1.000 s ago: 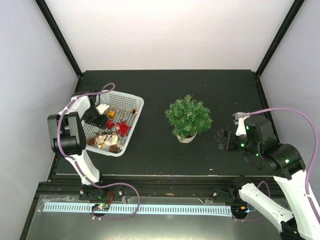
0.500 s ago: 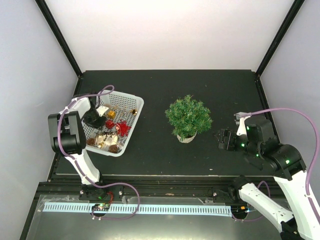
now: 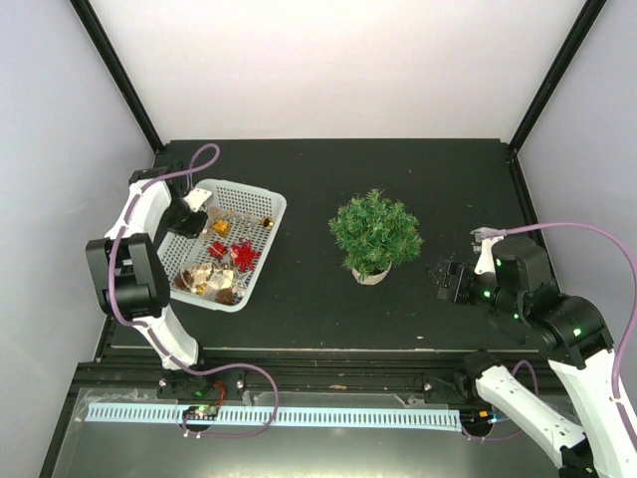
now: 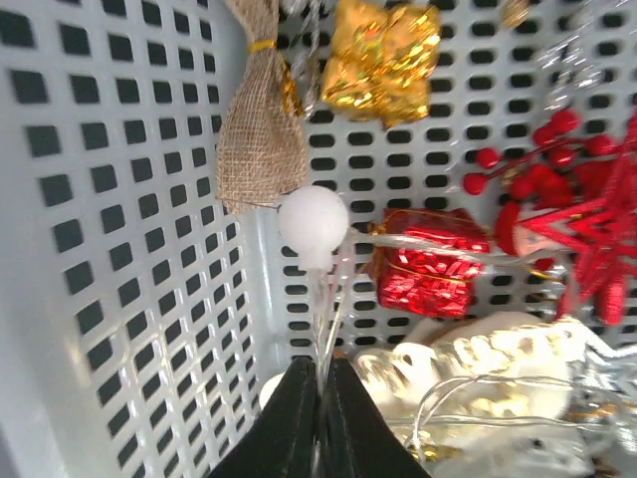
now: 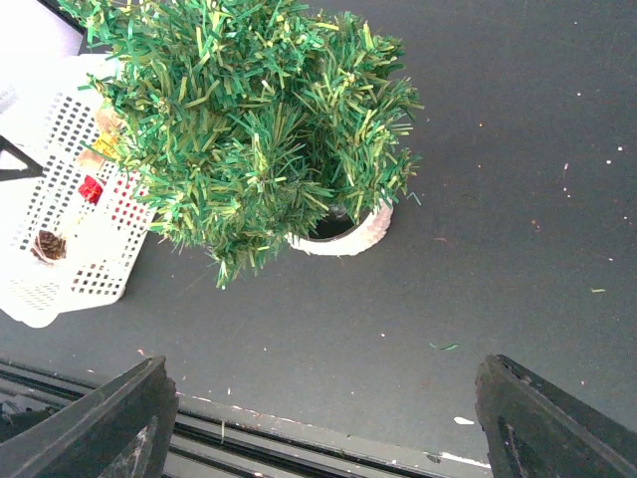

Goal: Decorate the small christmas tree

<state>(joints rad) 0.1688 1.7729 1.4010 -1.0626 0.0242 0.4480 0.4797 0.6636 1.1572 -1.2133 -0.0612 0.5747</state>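
Note:
The small christmas tree stands mid-table in a whitish pot; its green sprigs fill the top of the right wrist view. My left gripper is over the far left corner of the white mesh basket. It is shut on thin clear wires that lead up to a white ball. Around the ball lie a burlap sack, a gold gift, a red gift and a red star. My right gripper stands open and empty, right of the tree.
The basket wall rises close on the left of my left fingers. A tangle of clear wire and pale ornaments lies just right of them. A pine cone sits in the basket's near end. The table's front rail runs below my right gripper.
My left gripper has shut on the wires and moved toward the basket's far left corner. The right arm has shifted slightly nearer and stays open.

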